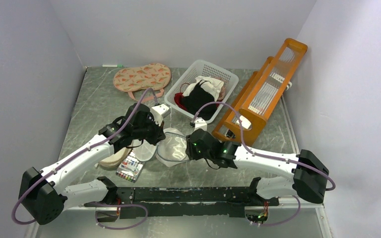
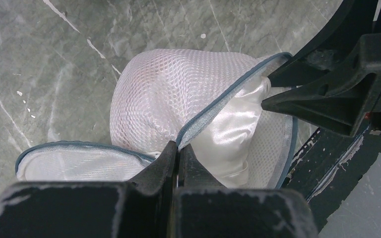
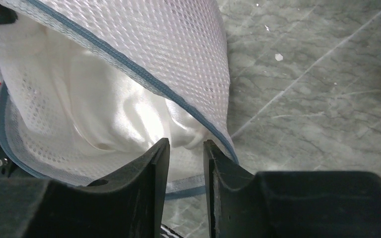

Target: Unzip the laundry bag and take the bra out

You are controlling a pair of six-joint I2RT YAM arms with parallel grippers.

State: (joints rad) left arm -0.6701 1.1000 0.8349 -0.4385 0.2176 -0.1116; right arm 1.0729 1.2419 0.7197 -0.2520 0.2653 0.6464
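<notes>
- Two closed fingers of the left gripper point(image 2: 177, 158) pinch the laundry bag point(image 2: 168, 94) at its zipper rim point(image 2: 228, 91), mid-table, mouth agape.
- Right gripper point(image 3: 185, 153), jaws narrowly parted and empty, faces the bra point(image 3: 129, 114) straight ahead inside the bag.

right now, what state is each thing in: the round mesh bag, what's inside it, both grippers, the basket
round white mesh laundry bag: unzipped, rim gaping
pale satin bra: inside the bag, partly exposed
left gripper: shut on the bag's zipper rim
right gripper: fingers narrowly apart at the bra, grip unclear
white plastic slotted basket: upright, holding black, white and red garments
</notes>
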